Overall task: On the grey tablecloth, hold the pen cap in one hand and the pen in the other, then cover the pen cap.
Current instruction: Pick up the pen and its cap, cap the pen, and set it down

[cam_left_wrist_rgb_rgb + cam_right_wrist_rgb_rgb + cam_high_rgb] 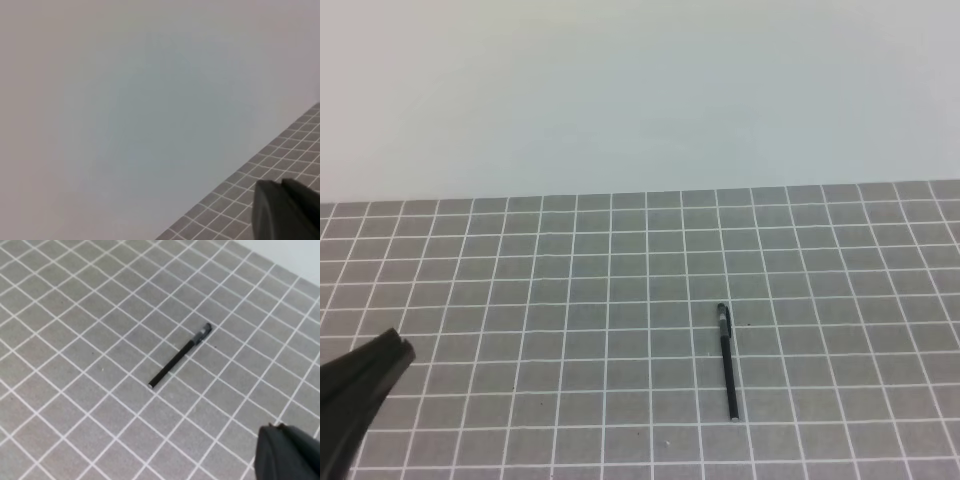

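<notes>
Grey tablecloth (520, 300) carries pen (727, 362), long axis near-to-far, cap end far; both claws closed, empty, cropped.

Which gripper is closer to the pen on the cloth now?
Probably the right gripper: its wrist view shows the pen close ahead on the grey tablecloth. The left gripper sits far off at the cloth's left edge. Neither touches the pen.
</notes>
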`<state>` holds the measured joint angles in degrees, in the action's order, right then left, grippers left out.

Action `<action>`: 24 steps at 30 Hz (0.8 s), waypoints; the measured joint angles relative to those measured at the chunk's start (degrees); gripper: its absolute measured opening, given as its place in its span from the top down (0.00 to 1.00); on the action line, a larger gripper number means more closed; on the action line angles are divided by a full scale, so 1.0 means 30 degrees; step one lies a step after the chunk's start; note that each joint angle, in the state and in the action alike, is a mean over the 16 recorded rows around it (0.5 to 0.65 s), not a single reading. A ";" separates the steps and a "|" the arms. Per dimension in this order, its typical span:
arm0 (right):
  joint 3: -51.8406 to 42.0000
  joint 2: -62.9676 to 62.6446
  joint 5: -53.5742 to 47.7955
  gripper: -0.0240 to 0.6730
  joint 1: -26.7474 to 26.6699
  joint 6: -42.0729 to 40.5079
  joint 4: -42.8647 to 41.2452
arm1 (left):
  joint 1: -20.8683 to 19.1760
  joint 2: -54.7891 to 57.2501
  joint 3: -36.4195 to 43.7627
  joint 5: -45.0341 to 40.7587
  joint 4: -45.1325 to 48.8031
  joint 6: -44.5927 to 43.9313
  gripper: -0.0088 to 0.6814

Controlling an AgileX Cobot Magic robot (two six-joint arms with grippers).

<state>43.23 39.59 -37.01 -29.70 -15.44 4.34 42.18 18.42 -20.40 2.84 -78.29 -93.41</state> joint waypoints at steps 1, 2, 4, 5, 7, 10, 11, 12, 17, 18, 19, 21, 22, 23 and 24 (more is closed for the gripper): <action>-0.0472 -0.0467 0.0181 0.96 0.0000 -0.0035 0.0000 | 0.0000 0.0000 0.0000 0.0128 -0.0128 -0.0080 0.99; -0.0915 -0.0907 0.0309 0.96 0.0000 -0.0041 0.0000 | -0.0002 0.0006 0.0003 0.0322 -0.0257 -0.0157 0.99; -0.1732 -0.1709 0.0419 0.96 0.0000 -0.0026 0.0000 | -0.0007 0.0019 0.0008 0.0739 -0.0516 -0.0273 0.99; -0.2111 -0.2068 0.0426 0.96 0.0000 0.0004 0.0000 | -0.0007 0.0019 0.0010 0.0949 -0.0648 -0.0319 0.99; -0.2803 -0.2681 0.0382 0.96 0.0000 0.0107 0.0000 | -0.0007 0.0019 0.0015 0.1344 -0.0914 -0.0411 0.99; -0.3682 -0.3349 0.0250 0.96 0.0000 0.0410 -0.0017 | -0.0007 0.0019 0.0022 0.1933 -0.1285 -0.0558 0.99; -0.3937 -0.3515 0.0211 0.96 0.0000 0.0532 -0.0039 | -0.0007 0.0019 0.0027 0.2137 -0.1391 -0.0609 0.99; -0.4174 -0.3655 0.0174 0.96 0.0000 0.0658 -0.0067 | -0.0007 0.0019 0.0036 0.2351 -0.1497 -0.0660 0.99; -0.5064 -0.4061 0.0012 0.96 0.0000 0.1223 -0.0270 | -0.0017 0.0008 0.0090 0.3295 -0.2405 -0.0911 0.99; -0.5186 -0.4092 0.0015 0.96 0.0000 0.1296 -0.0314 | -0.0042 -0.0013 0.0100 0.3378 -0.2672 -0.0923 0.99; -0.5292 -0.4111 0.0039 0.96 0.0000 0.1365 -0.0359 | -0.0088 -0.0039 0.0110 0.3451 -0.2965 -0.0926 0.99; -0.5450 -0.4117 0.0122 0.96 0.0000 0.1496 -0.0449 | -0.0283 -0.0105 0.0129 0.3580 -0.3626 -0.0925 0.99; -0.5506 -0.4115 0.0164 0.96 0.0000 0.1562 -0.0494 | -0.0438 -0.0142 0.0139 0.3633 -0.3989 -0.0928 0.99; -0.5550 -0.4113 0.0199 0.96 0.0000 0.1620 -0.0539 | -0.0645 -0.0184 0.0149 0.3683 -0.4355 -0.0930 0.99; -0.5584 -0.4111 0.0225 0.96 0.0000 0.1659 -0.0584 | -0.0907 -0.0231 0.0159 0.3730 -0.4714 -0.0930 0.99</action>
<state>26.48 27.26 -36.34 -29.70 -10.46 2.59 39.46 17.73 -19.92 14.03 -92.44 -96.20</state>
